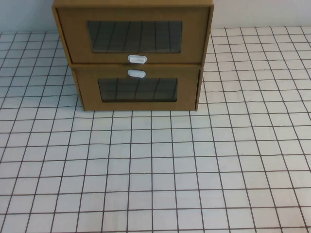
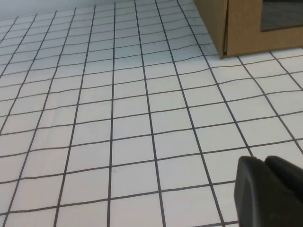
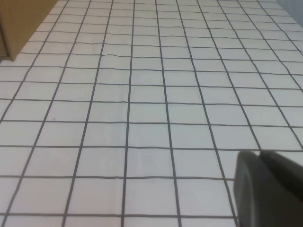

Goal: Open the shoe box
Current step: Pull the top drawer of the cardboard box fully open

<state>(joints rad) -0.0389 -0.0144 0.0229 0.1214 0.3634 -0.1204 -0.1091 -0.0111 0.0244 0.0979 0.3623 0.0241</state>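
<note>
your right claw (image 3: 262,158) rests pressed together just above the counter (image 1: 155,184), and the left claw (image 2: 266,163) seems closed likewise; both hang back from the shoe box (image 1: 133,29), unopened at the counter's far side, leaving your path to its handles (image 1: 137,59) free.

white gridded table (image 1: 155,184) bears two stacked brown shoe boxes (image 1: 133,58), far side.

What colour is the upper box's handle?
Handle white, best in high view. Left pincer and right pincer hover over the table.
</note>
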